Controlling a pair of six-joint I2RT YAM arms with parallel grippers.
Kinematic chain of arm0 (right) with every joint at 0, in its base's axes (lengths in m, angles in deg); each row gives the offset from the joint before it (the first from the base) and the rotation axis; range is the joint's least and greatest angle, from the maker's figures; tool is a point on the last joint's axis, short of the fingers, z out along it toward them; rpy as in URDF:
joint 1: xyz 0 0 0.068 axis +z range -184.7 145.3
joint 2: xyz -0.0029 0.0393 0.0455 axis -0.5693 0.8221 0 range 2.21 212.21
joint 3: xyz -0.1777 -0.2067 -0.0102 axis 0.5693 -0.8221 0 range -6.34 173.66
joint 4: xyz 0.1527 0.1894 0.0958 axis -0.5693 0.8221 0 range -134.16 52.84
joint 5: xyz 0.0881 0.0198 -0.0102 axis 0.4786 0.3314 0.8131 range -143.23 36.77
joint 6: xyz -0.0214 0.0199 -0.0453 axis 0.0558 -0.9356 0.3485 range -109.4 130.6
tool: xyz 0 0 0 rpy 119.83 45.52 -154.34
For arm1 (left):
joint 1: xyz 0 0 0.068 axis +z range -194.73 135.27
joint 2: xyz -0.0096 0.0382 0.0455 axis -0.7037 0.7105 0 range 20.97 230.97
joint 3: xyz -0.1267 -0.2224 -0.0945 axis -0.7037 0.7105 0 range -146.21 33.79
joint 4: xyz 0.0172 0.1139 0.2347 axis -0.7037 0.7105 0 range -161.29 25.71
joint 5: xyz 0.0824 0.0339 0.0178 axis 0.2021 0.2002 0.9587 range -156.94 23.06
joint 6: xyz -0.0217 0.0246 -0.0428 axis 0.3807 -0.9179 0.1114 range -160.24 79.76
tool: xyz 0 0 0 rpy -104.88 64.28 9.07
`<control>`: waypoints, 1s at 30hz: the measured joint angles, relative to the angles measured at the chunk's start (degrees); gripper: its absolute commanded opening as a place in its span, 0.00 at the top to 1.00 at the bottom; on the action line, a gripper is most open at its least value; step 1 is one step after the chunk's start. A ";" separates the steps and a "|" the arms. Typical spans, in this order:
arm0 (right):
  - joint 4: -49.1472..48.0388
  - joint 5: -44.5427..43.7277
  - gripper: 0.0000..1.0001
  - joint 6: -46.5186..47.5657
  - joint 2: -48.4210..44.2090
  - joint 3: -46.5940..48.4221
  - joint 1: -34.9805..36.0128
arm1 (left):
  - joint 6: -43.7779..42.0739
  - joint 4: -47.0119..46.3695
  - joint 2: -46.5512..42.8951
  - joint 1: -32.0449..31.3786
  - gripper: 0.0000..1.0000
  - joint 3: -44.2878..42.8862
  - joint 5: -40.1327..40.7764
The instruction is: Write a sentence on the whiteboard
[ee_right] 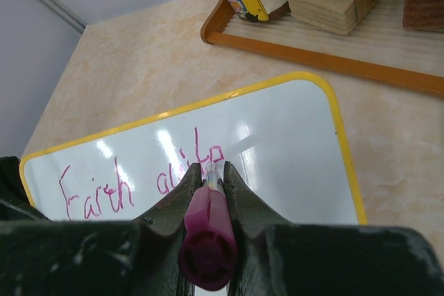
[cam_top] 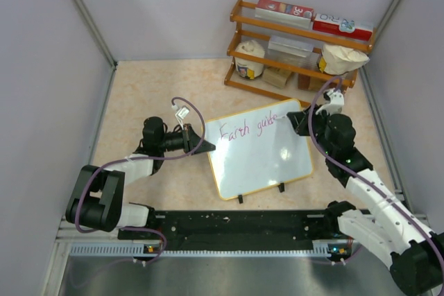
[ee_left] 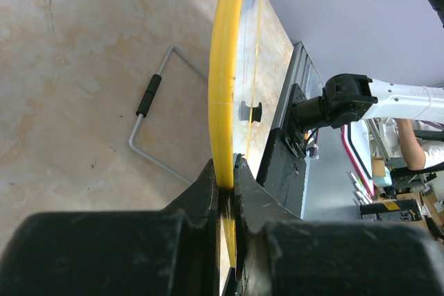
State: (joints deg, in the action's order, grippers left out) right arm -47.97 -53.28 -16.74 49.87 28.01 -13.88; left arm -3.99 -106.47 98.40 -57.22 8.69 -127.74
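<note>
- Pink-magenta writing, top view: the sentence (cam_top: 247,128) reads "Earth guide" on one line across the upper part of the whiteboard (cam_top: 270,164). The board stands in the middle of the beige table (cam_top: 152,88), with its two black clip feet (cam_top: 281,187) on the edge nearest you.
- Top view, arms: your left gripper (cam_top: 208,149) meets the board's left edge. Your right gripper (cam_top: 295,121) sits at the board's upper right corner, at the end of the written word. A wooden rack (cam_top: 298,46) with boxes and bags stands behind it, against the back wall.
- Left wrist view: the left gripper (ee_left: 225,178) has its jaws closed tight on the whiteboard (ee_left: 225,67), pinching the yellow frame edge-on between them. The board's bent wire stand (ee_left: 149,112) props it up from behind.
- Right wrist view: the right gripper (ee_right: 210,175) has its jaws drawn in on a pink marker (ee_right: 207,240), cap end toward the camera. The marker's tip is at the whiteboard (ee_right: 284,143) surface, beside the last letters.
- Right wrist view, text: the sentence (ee_right: 125,185) shows "Earth" and a second word whose end the fingers partly hide. The rack (ee_right: 312,53) lies just beyond the board's far edge.
</note>
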 measured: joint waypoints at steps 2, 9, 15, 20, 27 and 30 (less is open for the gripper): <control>0.20 0.46 1.00 -0.22 -0.46 -0.55 0.00 | 0.02 0.02 0.00 0.00 1.00 0.02 0.02; 0.44 1.22 1.00 -0.83 -1.81 -2.12 0.00 | 0.07 0.07 0.00 0.00 1.00 0.00 0.11; 0.52 0.83 1.00 -0.87 -2.73 -2.89 0.00 | 0.07 0.04 0.00 0.00 1.00 0.00 0.11; 0.90 -0.31 1.00 -0.83 -3.08 -2.89 0.00 | 0.04 0.04 0.00 0.00 1.00 0.00 0.11; 1.09 -1.31 1.00 -0.81 -3.28 -2.86 -0.02 | 0.07 0.04 0.00 0.00 1.00 0.00 0.13; 1.25 -1.44 1.00 -0.81 -3.28 -2.78 -0.02 | 0.07 0.04 0.00 0.00 1.00 0.00 0.13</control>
State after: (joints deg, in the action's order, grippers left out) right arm -46.73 -54.72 -17.55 46.59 25.23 -13.90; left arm -3.92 -106.42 98.40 -57.22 8.69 -127.61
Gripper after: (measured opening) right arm 0.110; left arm 0.085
